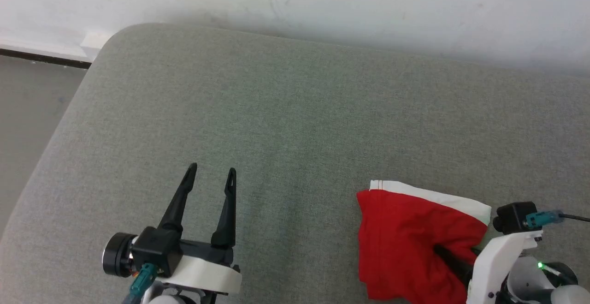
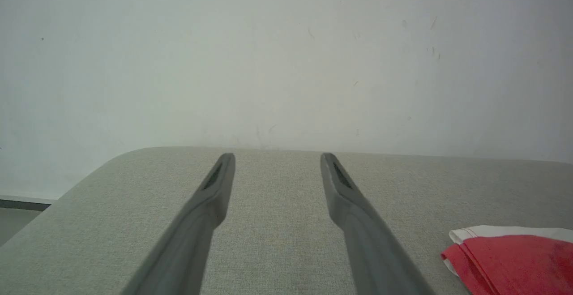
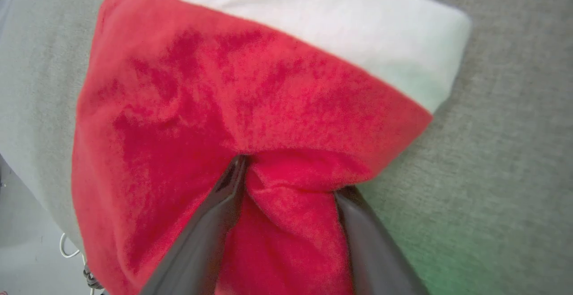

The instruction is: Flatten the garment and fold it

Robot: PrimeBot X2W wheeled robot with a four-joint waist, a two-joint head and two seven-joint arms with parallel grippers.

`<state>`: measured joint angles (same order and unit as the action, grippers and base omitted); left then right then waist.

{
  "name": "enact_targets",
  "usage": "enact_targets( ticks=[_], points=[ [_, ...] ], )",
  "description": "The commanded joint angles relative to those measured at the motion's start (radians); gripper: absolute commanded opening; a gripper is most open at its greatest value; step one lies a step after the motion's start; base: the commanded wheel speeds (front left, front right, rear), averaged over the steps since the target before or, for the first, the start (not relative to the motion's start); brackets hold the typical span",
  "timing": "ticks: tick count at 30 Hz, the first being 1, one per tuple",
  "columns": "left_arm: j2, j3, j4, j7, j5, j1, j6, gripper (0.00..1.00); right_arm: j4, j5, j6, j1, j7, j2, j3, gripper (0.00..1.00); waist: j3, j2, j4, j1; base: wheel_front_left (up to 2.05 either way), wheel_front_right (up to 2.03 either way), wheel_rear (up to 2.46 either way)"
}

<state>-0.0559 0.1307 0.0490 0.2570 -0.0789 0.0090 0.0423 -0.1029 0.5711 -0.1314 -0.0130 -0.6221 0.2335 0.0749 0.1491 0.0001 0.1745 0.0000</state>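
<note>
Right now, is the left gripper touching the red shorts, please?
No, the left gripper stands open over the bare grey surface, well apart from the shorts.

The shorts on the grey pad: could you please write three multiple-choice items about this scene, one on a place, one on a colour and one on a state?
1. In the head view, where do the shorts lie on the pad?
A) far left corner
B) near right
C) centre

2. What colour is the stripe on the shorts?
A) black
B) yellow
C) white

3. How is the left hand?
A) open and empty
B) shut on the shorts
C) shut on nothing

Answers:
1 B: they lie at the view's lower right.
2 C: a white band edges the red cloth.
3 A: its fingers stand apart over bare pad.
</note>
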Motion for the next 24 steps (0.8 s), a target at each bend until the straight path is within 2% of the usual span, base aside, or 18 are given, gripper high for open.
enact_targets(
  ticks=[1, 6, 12, 15, 19, 22, 24],
  points=[
    [0.004, 0.0, -0.002, 0.005, 0.003, -0.016, 0.001, 1.0, -0.032, -0.013, 0.001, -0.003, -0.005, -0.01, 0.024, 0.0, 0.0, -0.0001, 0.0, 0.0, 0.0, 0.0, 0.0],
    [0.005, 0.002, -0.002, 0.005, 0.005, -0.009, -0.001, 1.0, -0.039, -0.083, 0.001, 0.044, 0.043, 0.037, 0.076, 0.0, -0.011, -0.0001, -0.034, 0.0, 0.0, 0.0, 0.0],
    [0.005, 0.008, 0.002, 0.005, 0.002, -0.009, 0.001, 1.0, 0.034, -0.153, 0.001, 0.142, 0.029, 0.169, 0.197, 0.0, -0.007, -0.0001, -0.144, 0.0, 0.0, 0.0, 0.0],
    [0.005, 0.011, 0.01, 0.005, -0.003, -0.027, 0.002, 1.0, 0.08, -0.162, 0.001, 0.208, -0.008, 0.266, 0.247, 0.0, 0.026, -0.0001, -0.213, 0.0, 0.0, 0.0, 0.0],
    [0.005, 0.018, 0.011, 0.005, 0.004, -0.074, 0.009, 1.0, 0.114, -0.18, 0.001, 0.305, -0.033, 0.432, 0.319, 0.0, 0.097, -0.0001, -0.293, 0.0, 0.0, 0.0, 0.0],
    [0.005, 0.023, 0.012, 0.005, 0.015, -0.117, 0.017, 1.0, 0.1, -0.198, 0.001, 0.372, -0.003, 0.549, 0.353, 0.0, 0.153, -0.0001, -0.334, 0.0, 0.0, 0.0, 0.0],
    [0.004, 0.025, 0.017, 0.005, 0.026, -0.146, 0.023, 1.0, 0.067, -0.191, 0.001, 0.405, 0.037, 0.598, 0.35, 0.0, 0.193, -0.0001, -0.353, 0.0, 0.0, 0.0, 0.0]
  ],
)
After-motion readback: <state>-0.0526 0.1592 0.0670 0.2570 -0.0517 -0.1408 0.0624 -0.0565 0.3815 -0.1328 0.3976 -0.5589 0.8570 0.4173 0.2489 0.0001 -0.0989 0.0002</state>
